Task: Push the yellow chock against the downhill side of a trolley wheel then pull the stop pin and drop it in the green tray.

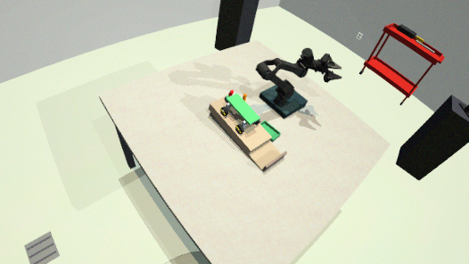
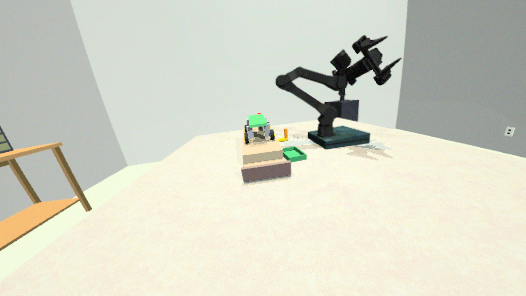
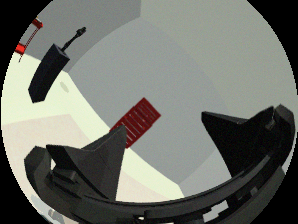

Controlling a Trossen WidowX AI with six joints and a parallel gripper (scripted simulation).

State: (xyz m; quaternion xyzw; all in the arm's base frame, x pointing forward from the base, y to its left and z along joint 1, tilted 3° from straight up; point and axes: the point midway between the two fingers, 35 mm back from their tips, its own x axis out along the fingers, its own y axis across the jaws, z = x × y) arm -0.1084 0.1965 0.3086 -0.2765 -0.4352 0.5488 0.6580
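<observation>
The trolley, with a green deck (image 1: pixel 242 108) (image 2: pixel 257 120) and yellow-hubbed wheels, stands on the wooden ramp (image 1: pixel 258 142) (image 2: pixel 262 156). The red head of the stop pin (image 1: pixel 231 93) (image 2: pixel 259 114) shows at its uphill end; the rest is hidden. The chock's orange handle (image 1: pixel 244 96) (image 2: pixel 286 133) stands upright beside the ramp on the robot's side, off the ramp, its yellow body low in the exterior view. The green tray (image 1: pixel 276 136) (image 2: pixel 296 159) lies beside the ramp's lower part. My gripper (image 1: pixel 341 72) (image 2: pixel 393 48) (image 3: pixel 164 123) is open and empty, high up and pointing away from the trolley.
The robot's dark base (image 1: pixel 285 107) (image 2: pixel 340 139) stands on the table beyond the tray and chock. A raised lip (image 1: pixel 275 160) (image 2: pixel 266 172) closes the ramp's low end. A red cart (image 1: pixel 390 77) and black pillars stand off the table.
</observation>
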